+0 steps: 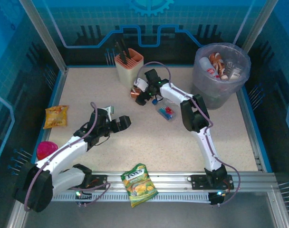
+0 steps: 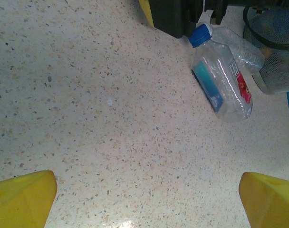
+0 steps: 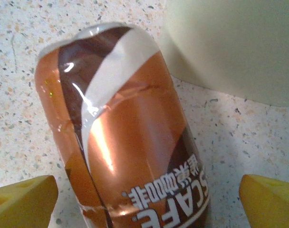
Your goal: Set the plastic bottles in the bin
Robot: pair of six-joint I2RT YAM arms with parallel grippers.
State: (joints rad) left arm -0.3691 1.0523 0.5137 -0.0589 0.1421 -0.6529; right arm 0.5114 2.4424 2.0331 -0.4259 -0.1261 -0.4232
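**Right pincer open astride brown bottle; left pincer open over bare table**

Right pincer point(image 1: 141, 96): jaws wide. In the wrist view its yellow fingertips point(image 3: 22, 199) sit low at either edge. The brown bottle point(image 3: 125, 142) lies on its side between them, with a strip of table point(image 3: 21, 57) showing on each side. No contact seen. The label is copper and dark brown with a white band, its lettering upside down to the camera. One end of the bottle points away from the pincer, past the peach holder point(image 3: 230, 47), which stands just beside it. I cannot tell whether the two touch.

From above, the brown bottle point(image 1: 134, 93) shows just left of the pincer's tip, below the holder point(image 1: 129, 66) with its black tools.

Left pincer point(image 1: 120, 122): jaws wide, nothing between them. Its yellow fingertips point(image 2: 21, 199) frame bare speckled table point(image 2: 111, 118).

A clear bottle point(image 2: 221, 80) lies ahead of this pincer and to its right, well apart from it. It is on its side, with a blue cap and a blue and red label. What looks like a second clear one lies just behind it.

From above, the clear bottle point(image 1: 167, 111) lies near the right arm's forearm, right of the right pincer and nearer the bases.

Bin point(image 1: 204, 83): far right corner, well apart from both pincers, with the right pincer the closer one. Several bottles point(image 1: 216, 64) are already inside.

Yellow bag point(image 1: 55, 116): left of the left pincer, near the table edge. Green bag point(image 1: 139, 183): on the rail between the arm bases
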